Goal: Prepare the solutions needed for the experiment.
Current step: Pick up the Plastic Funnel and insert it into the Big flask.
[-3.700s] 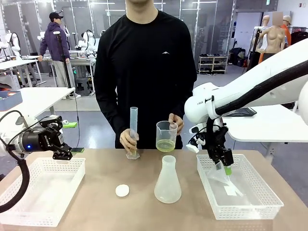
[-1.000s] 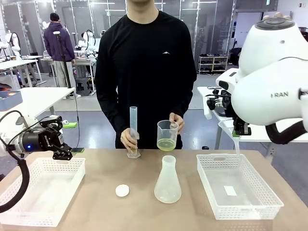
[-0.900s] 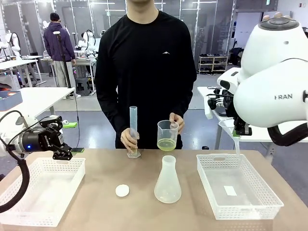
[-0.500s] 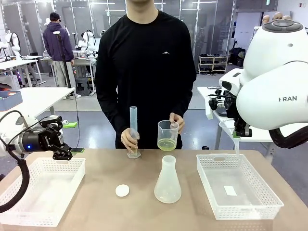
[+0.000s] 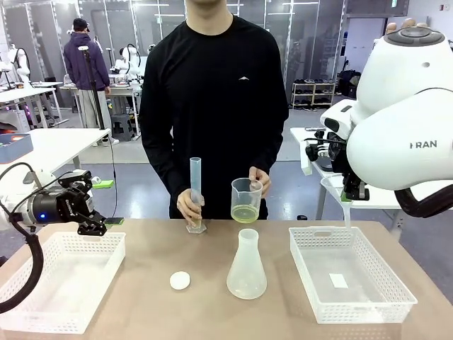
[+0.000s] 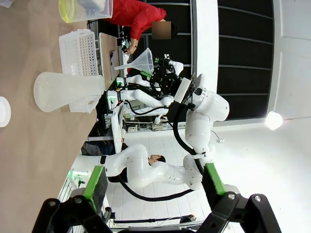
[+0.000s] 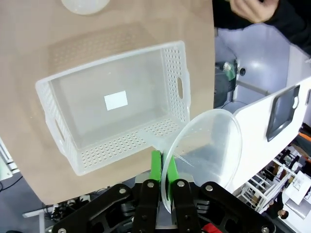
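Observation:
The person holds a clear beaker with a shallow layer of pale yellow-green solution in one hand and steadies a tall graduated cylinder with the other. A frosted conical flask stands mid-table. My right gripper hangs high above the right basket, shut on the rim of a clear funnel; the pads pinch that funnel in the right wrist view. My left gripper hovers open over the left basket's far edge, its fingers wide apart with nothing between them.
A white basket on the right holds only a small white label. Another white basket sits at the left. A small white disc lies left of the flask. The person stands close at the far edge.
The right arm has lifted the funnel out of the right basket and swung up high. It is still moving. The left arm and the person's hands have stayed put.

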`<state>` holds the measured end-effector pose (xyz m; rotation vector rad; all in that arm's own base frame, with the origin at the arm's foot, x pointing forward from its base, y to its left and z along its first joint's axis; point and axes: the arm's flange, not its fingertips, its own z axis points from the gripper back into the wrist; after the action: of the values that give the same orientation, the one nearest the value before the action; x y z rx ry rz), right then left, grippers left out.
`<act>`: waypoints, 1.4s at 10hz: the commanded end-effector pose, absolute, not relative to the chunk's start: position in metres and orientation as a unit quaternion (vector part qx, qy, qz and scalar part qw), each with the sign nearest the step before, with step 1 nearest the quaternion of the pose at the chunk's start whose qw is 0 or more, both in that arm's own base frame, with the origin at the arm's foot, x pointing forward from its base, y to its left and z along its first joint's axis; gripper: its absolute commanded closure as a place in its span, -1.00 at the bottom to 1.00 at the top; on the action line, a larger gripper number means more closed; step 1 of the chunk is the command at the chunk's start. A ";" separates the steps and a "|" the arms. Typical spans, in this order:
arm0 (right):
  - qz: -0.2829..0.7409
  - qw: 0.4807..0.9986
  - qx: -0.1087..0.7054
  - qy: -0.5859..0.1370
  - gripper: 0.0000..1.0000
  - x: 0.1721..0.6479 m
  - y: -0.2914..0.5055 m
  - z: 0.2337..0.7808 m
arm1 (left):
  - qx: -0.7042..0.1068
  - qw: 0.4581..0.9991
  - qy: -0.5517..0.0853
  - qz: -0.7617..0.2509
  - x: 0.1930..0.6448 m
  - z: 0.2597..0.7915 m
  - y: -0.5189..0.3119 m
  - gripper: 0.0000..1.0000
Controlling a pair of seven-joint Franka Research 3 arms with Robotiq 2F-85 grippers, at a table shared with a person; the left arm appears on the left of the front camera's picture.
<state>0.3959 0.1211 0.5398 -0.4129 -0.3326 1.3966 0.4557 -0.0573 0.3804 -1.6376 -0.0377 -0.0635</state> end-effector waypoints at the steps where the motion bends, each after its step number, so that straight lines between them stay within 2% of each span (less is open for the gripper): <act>1: 0.664 0.698 -0.191 -0.190 0.90 0.391 0.146 0.546 | -0.731 0.681 -0.015 -0.032 0.455 0.382 -0.057 -1.00; 8: 0.764 0.540 -0.147 -0.322 0.90 0.349 0.234 0.573 | -0.731 0.681 -0.015 -0.032 0.455 0.382 -0.057 -1.00; 10: 0.770 0.526 -0.132 -0.336 0.90 0.341 0.245 0.577 | -0.731 0.681 -0.015 -0.032 0.455 0.382 -0.057 -1.00; 14: 0.765 0.536 -0.144 -0.327 0.90 0.336 0.257 0.582 | -0.731 0.681 -0.015 -0.032 0.455 0.382 -0.057 -1.00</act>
<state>0.3361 0.2571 0.5819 -0.3372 -0.7766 1.8202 0.4557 -0.0574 0.3804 -1.6376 -0.0374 -0.0638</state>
